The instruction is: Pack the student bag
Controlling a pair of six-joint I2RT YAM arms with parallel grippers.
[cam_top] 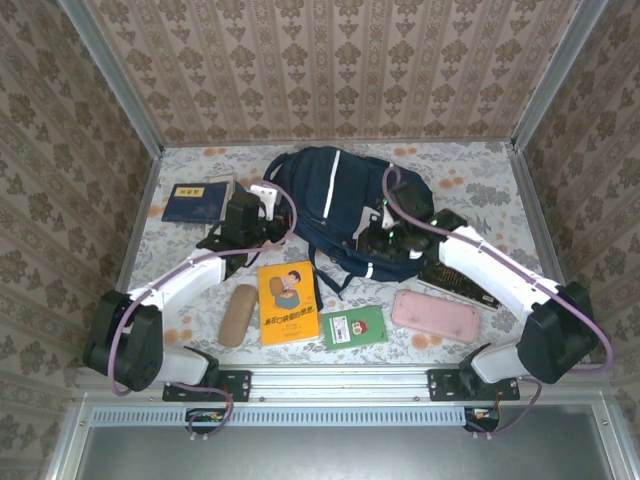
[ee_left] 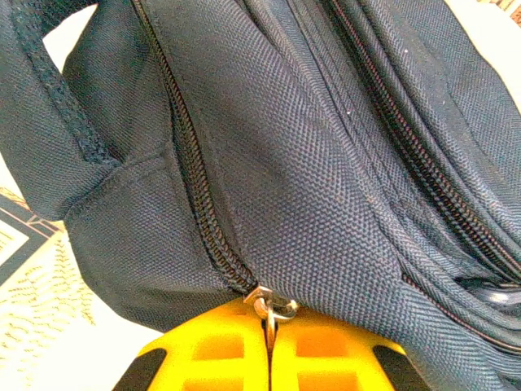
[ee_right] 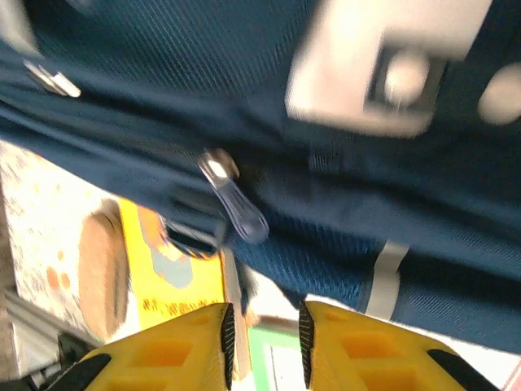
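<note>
student bag (cam_top: 335,190): mid-table
left gripper (cam_top: 265,215): its nine o'clock edge
right gripper (cam_top: 382,240): its five o'clock corner
yellow book (cam_top: 288,302): seven o'clock, nearby

Coarse cloth, bright metal, smooth plastic
The student bag (ee_left: 326,163) is matt navy woven cloth with a rough, grainy weave. Its zipper pull (ee_left: 273,308) is shiny metal. The left gripper (ee_left: 270,330) is smooth moulded yellow plastic with a slight sheen.
</note>
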